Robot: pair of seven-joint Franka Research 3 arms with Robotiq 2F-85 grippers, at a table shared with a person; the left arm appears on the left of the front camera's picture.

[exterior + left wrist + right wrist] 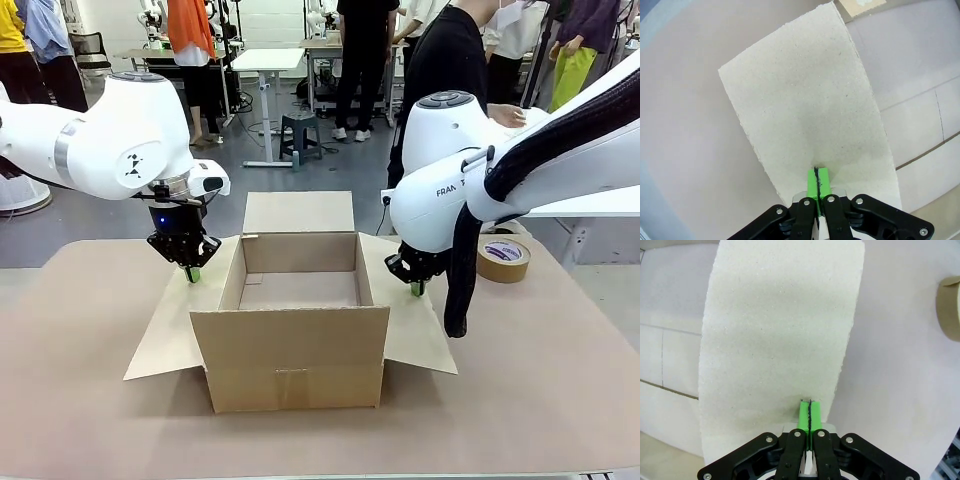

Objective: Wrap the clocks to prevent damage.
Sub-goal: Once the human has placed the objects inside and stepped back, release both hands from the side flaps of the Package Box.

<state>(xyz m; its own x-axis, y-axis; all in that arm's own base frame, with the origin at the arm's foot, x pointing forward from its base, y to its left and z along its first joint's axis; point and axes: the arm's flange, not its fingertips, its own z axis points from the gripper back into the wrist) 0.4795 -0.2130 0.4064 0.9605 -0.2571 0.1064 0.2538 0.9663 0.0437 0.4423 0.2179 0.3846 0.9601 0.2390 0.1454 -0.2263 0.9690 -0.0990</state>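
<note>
Fig.: We see an open brown cardboard box (pixel 290 345) at the centre of the tan-covered table (pixel 90 420), top flaps spread outward. The l. side flap (pixel 170 335) and r. side flap (pixel 418 335) slope down toward the tabletop; the far flap (pixel 298 212) stands upright. The left gripper (pixel 191 273), green pads pressed together with nothing between them, points down at the l. side flap near its far end. In the left wrist view its tips seem to touch the cardboard, though we cannot confirm contact. The right gripper (pixel 417 289), likewise closed and empty, sits over the r. side flap. A beige roll of packing tape (pixel 503 259) lies flat on the table beside that gripper, apart from the box.
</note>
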